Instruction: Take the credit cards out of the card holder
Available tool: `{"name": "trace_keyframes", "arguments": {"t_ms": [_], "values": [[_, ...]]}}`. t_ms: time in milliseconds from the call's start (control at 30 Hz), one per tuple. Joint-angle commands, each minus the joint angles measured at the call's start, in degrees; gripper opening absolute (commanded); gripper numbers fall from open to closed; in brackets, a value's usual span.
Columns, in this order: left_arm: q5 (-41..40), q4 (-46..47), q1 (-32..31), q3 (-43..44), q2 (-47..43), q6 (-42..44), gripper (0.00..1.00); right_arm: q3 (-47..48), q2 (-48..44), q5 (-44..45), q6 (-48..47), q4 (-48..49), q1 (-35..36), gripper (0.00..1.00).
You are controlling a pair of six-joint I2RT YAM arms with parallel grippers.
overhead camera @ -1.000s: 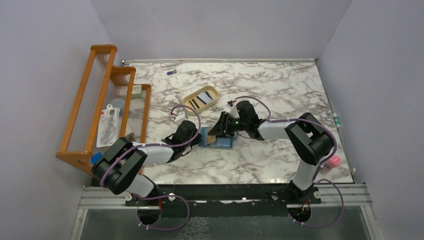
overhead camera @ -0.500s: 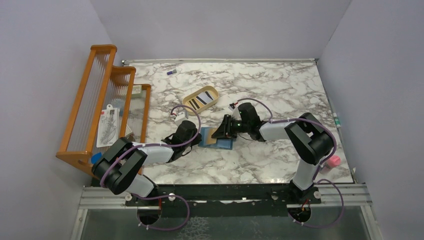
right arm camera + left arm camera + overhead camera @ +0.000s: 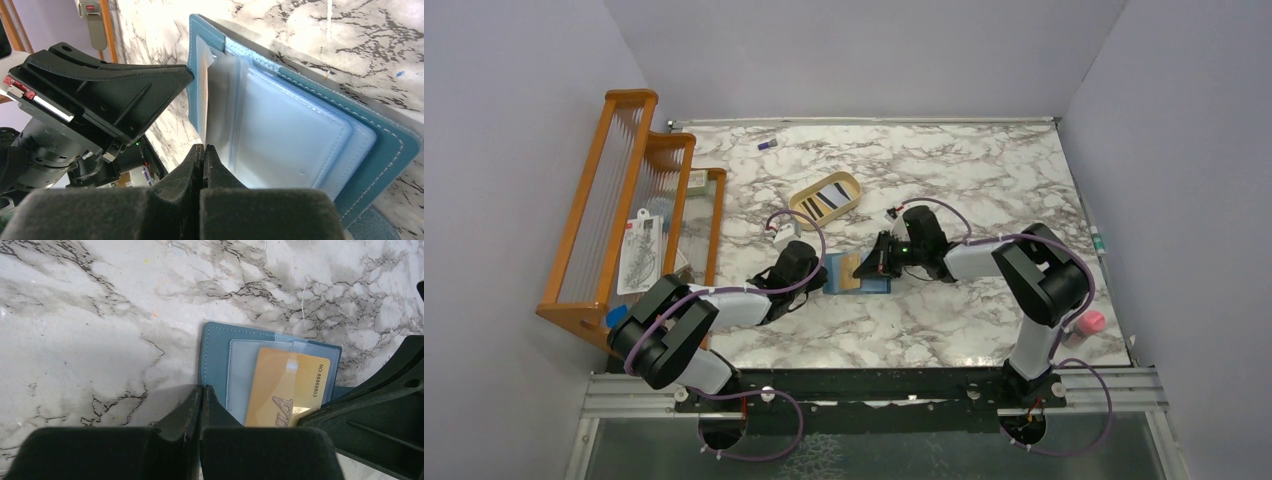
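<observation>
The right end effector (image 3: 202, 159) has come lower and drawn back a little toward the right since the earlier view, and its fingers, which stood apart, are now pressed together. The left arm has not moved.

Seen from above, both arms reach in to the middle of a marble-patterned table (image 3: 984, 170) and meet over a teal-blue card holder (image 3: 214, 352), which lies open and flat on it. A tan credit card (image 3: 286, 387) sits partly out of a pale blue inner pocket, its printed number showing near one edge.

The right end effector is pinched shut on the edge of the tan credit card; in its wrist view the card appears edge-on as a thin line running into the closed fingertips. The left end effector (image 3: 201, 397) is closed on the left edge of the card holder, pinching it between its fingertips.

Behind the card holder, well apart from it, a tan oval tray (image 3: 802, 212) holds striped credit cards (image 3: 827, 198).
</observation>
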Motion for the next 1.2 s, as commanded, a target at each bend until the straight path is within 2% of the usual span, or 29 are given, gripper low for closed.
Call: {"name": "trace_keyframes", "arguments": {"t_ms": [0, 500, 767, 967, 1167], "values": [[1.69, -2.8, -0.37, -1.07, 0.37, 0.34, 0.0, -0.88, -1.43, -0.35, -3.21, -4.12, -1.54, 0.01], [1.79, -2.93, -0.36, -0.65, 0.47, 0.94, 0.0, 2.85, -10.58, 0.39, -16.16, -21.38, -11.39, 0.01], [1.99, -2.85, -0.33, -0.66, 0.61, 1.29, 0.0, 11.18, -13.69, -2.04, -23.58, -24.97, -13.53, 0.01], [2.52, -2.53, -0.35, -0.72, 0.55, 1.76, 0.0, 23.96, -7.94, -7.66, -26.81, -23.51, -13.53, 0.01], [3.28, -2.47, -0.35, -0.53, -0.27, 2.28, 0.0, 38.96, 2.55, -4.93, -31.21, -30.65, -11.84, 0.01]]}}
